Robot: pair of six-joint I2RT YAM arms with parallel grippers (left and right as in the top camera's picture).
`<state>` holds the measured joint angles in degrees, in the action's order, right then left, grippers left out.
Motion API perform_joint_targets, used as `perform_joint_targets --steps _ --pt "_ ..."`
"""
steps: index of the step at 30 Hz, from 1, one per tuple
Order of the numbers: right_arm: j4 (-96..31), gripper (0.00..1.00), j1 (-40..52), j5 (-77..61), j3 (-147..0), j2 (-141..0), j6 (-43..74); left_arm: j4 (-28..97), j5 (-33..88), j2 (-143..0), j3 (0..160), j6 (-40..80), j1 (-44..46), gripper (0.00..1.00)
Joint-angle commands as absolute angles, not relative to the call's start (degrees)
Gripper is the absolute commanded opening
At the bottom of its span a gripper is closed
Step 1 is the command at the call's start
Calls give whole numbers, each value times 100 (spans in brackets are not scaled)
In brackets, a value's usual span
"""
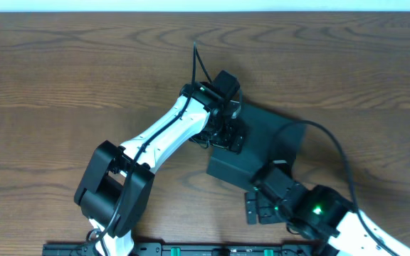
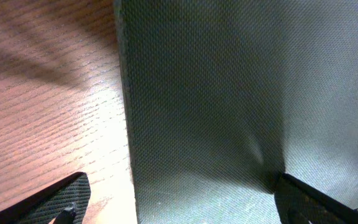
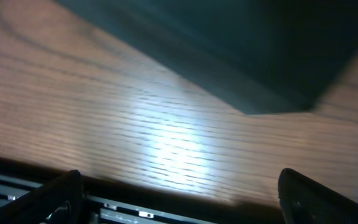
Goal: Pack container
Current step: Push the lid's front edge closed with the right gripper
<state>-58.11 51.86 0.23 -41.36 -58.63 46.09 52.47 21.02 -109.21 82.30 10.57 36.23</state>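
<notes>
Wood-grain worktop (image 1: 48,71) carries the container (image 1: 272,139), lid seemingly down, with the left end effector (image 1: 228,135) spread wide astride its left edge, probably to catch the flap, while the right end effector (image 1: 260,206), likewise spread and empty, hovers just off its near corner.

The left arm (image 1: 166,131) is extended diagonally away from its base, with the wrist bent downward, and the left gripper (image 1: 228,136) is held with jaws spread wide. The right arm (image 1: 333,217) is kept low, and the right gripper (image 1: 260,206) is likewise held wide apart.
</notes>
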Motion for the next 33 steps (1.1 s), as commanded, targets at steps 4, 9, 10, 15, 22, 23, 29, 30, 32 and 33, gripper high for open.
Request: perform_joint_targets --steps 4,9,10,15,22,23,29,30,32,33 --pt "-5603 99 5706 -67 -4007 -6252 4956 5262 1859 -11026 8221 1118 3625 95" --pt "-5083 99 5741 -117 -3518 -6488 5336 5266 1811 -11026 8221 1118 3623 95" --pt "-4921 99 5741 -117 -3400 -6488 5408 5266 1796 -11026 8221 1116 3623 95" --pt "-4842 99 5704 318 -3310 -6490 5424 5266 1782 -11026 8221 1118 3625 95" --pt "-4219 99 5693 642 -3131 -6490 5441 5262 1782 -11026 8221 1118 3625 95" --pt "-4145 99 5693 676 -3107 -6490 5441 5262 1782 -11026 8221 1118 3625 95" --pt "-3785 99 5693 827 -2766 -6490 5443 5236 1782 -11026 8224 1120 3625 95" --pt "-3721 99 5693 871 -2709 -6490 5443 5236 1782 -11026 8224 1120 3625 95" --pt "-3562 99 5693 926 -2591 -6490 5443 5236 1782 -11026 8224 1120 3625 95" --pt "-3505 99 5690 928 -2561 -6490 5443 5238 1782 -11026 8224 1120 3625 95"
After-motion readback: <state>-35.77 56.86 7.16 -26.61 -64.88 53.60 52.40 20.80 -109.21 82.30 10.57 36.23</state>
